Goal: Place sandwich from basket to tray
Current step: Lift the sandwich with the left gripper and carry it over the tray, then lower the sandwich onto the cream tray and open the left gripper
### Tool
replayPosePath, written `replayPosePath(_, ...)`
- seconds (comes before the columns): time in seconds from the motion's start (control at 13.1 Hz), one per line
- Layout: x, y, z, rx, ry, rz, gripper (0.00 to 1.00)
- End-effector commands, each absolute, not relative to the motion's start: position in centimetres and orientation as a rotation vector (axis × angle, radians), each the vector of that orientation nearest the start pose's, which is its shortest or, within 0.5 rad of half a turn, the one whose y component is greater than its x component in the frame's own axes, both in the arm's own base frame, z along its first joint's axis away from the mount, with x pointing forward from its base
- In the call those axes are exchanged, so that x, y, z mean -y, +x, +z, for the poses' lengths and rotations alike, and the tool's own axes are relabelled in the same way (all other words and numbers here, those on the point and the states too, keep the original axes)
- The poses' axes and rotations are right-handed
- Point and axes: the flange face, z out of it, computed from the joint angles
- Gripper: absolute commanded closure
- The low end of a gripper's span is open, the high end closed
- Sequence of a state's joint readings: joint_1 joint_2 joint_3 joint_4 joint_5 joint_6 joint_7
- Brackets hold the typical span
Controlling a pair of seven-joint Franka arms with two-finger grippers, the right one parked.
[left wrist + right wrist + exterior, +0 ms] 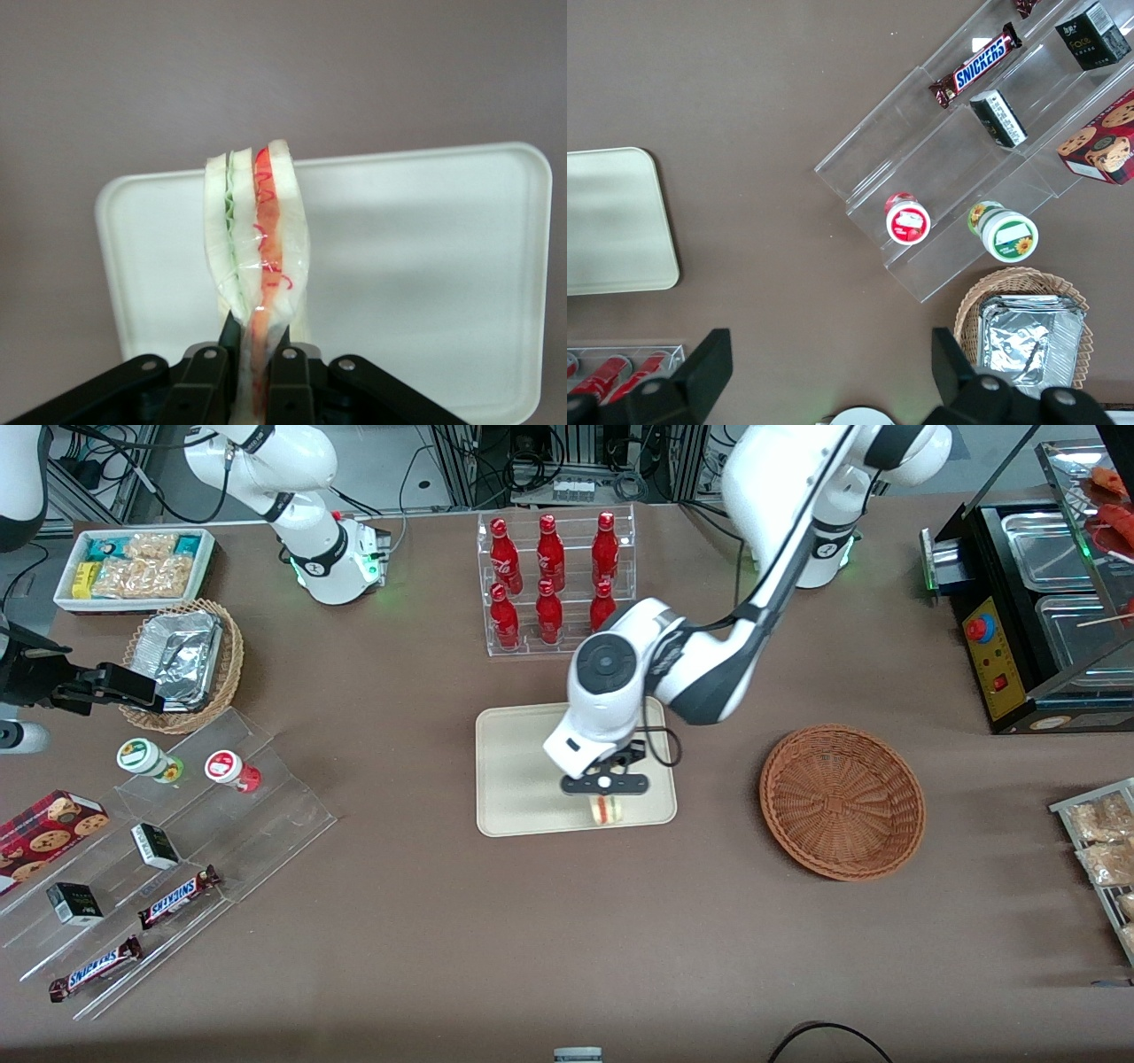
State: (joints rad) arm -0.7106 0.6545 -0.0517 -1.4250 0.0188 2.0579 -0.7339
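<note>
The sandwich (605, 810) is a clear-wrapped white wedge with red, orange and green filling. My left gripper (606, 786) is shut on it and holds it over the cream-beige tray (514, 779), near the tray's edge nearest the front camera. In the left wrist view the sandwich (257, 243) stands pinched between the black fingers (288, 376), with the tray (416, 266) below it. I cannot tell whether the sandwich touches the tray. The reddish-brown wicker basket (842, 802) sits empty beside the tray, toward the working arm's end.
A clear rack of red bottles (554, 580) stands farther from the front camera than the tray. A clear stepped stand with cups, boxes and Snickers bars (159, 850), a tan foil basket (182, 664) and a white snack bin (133, 567) lie toward the parked arm's end. A black warmer (1036, 602) stands at the working arm's end.
</note>
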Motion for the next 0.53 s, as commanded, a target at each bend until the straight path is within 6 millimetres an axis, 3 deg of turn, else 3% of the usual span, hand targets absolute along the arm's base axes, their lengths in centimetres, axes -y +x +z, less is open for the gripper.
replayPosePath(0.0, 52.1, 52.7, 29.1, -0.033, -3.153, 0.017, 1.00)
replayPosePath(0.15, 53.7, 51.0, 26.9, -0.089, -3.133, 0.045, 1.00)
replayPosePath(0.38, 54.0, 50.5, 25.4, -0.108, -3.129, 0.051, 1.00)
replayPosePath(0.46, 54.0, 50.5, 25.4, -0.100, -3.128, 0.056, 0.62)
